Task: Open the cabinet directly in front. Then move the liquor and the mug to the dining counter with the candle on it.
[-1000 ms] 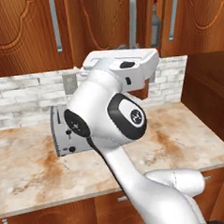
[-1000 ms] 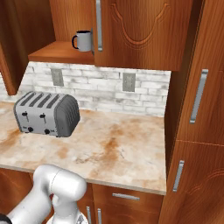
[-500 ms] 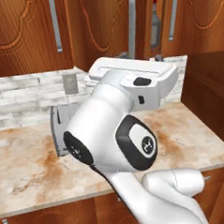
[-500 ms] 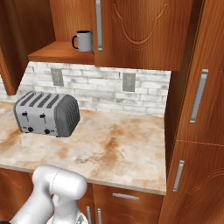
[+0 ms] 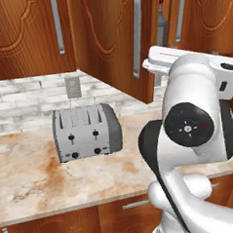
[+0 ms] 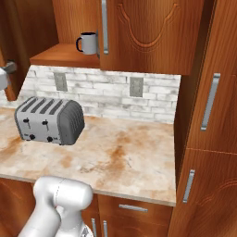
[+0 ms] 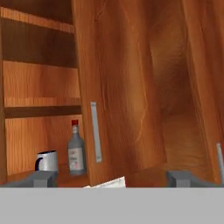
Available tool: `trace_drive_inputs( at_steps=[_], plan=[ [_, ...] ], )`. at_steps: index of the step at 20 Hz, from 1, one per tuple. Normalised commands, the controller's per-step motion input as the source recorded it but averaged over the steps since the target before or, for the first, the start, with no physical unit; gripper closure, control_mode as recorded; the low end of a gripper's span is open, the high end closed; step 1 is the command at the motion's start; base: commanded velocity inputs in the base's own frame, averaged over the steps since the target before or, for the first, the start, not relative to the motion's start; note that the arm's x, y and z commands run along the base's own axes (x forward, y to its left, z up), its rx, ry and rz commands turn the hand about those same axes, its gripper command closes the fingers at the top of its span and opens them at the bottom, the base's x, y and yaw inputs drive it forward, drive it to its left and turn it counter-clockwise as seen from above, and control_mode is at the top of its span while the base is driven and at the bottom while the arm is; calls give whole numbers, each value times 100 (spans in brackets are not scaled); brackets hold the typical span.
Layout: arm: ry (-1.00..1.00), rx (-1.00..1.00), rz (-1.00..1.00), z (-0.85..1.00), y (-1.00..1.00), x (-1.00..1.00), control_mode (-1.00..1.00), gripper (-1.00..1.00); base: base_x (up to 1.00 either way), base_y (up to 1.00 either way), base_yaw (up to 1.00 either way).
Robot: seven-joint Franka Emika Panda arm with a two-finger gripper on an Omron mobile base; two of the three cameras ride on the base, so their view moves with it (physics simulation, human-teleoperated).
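In the hand view my gripper (image 7: 113, 178) is open, its two fingertips (image 7: 41, 178) far apart at the bottom with nothing between them. It faces the open cabinet (image 7: 122, 87) from a short way off. The cabinet's left door stands swung out, its silver handle (image 7: 94, 131) edge-on. On the lower shelf the liquor (image 7: 76, 153), a clear bottle with a red cap, stands right of the white mug (image 7: 47, 162). The liquor (image 5: 161, 23) shows behind the open door (image 5: 114, 40), and the mug (image 6: 88, 43) sits on the shelf. The dining counter and the candle are out of view.
A grey four-slot toaster (image 5: 85, 132) stands on the marble worktop (image 6: 125, 157) against the brick backsplash. The right cabinet door (image 6: 148, 32) is closed. A tall wooden unit (image 6: 208, 115) walls off the right side. My arm's elbow (image 5: 192, 128) fills the right of the left base view.
The jaws have spread from nearly shut to wide open. The arm's elbow has swung right, uncovering the toaster. Mug, bottle and toaster have not moved.
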Motion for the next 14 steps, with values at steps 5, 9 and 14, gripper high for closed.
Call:
trace_drive_inputs(
  at_steps=[5,9,14],
  plan=[
    [0,3,62,-6,-73,-16,-100,-100,0,0,0],
    [0,9,62,-6,-29,21,-100,-100,0,0,0],
    [2,3,52,0,0,78,-100,-100,0,0,0]
  ],
)
